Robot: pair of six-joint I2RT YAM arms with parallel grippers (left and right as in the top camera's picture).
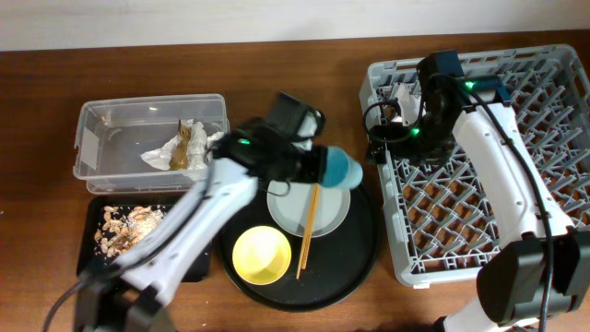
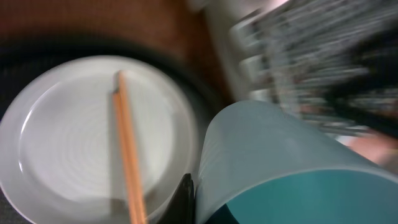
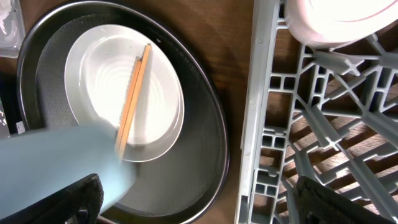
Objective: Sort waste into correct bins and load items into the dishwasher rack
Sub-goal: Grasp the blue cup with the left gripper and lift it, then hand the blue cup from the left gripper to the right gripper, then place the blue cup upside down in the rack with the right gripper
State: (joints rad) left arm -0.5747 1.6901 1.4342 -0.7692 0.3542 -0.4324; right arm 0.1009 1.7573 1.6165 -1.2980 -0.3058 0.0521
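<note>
My left gripper (image 1: pixel 324 169) is shut on the light blue cup (image 1: pixel 343 170) and holds it on its side above the round tray's right part, near the pale plate (image 1: pixel 318 217). The left wrist view shows the cup (image 2: pixel 280 162) filling the lower right of the frame, with one finger (image 2: pixel 188 200) against it. The chopsticks (image 1: pixel 307 226) lie across the plate. The yellow bowl (image 1: pixel 261 255) sits to the left of their front ends. My right gripper (image 3: pixel 205 205) is open and empty over the dishwasher rack's (image 1: pixel 544 111) left rim. A pink cup (image 3: pixel 336 18) stands in the rack's far-left corner.
The clear tub (image 1: pixel 101 138) at the back left holds the white napkin (image 1: pixel 161 157) and the brown-gold wrapper (image 1: pixel 194 143). The shallow black tray (image 1: pixel 92 217) in front of it holds beige food scraps (image 1: pixel 129 229). The large round black tray (image 1: pixel 355 263) carries the plate and bowl.
</note>
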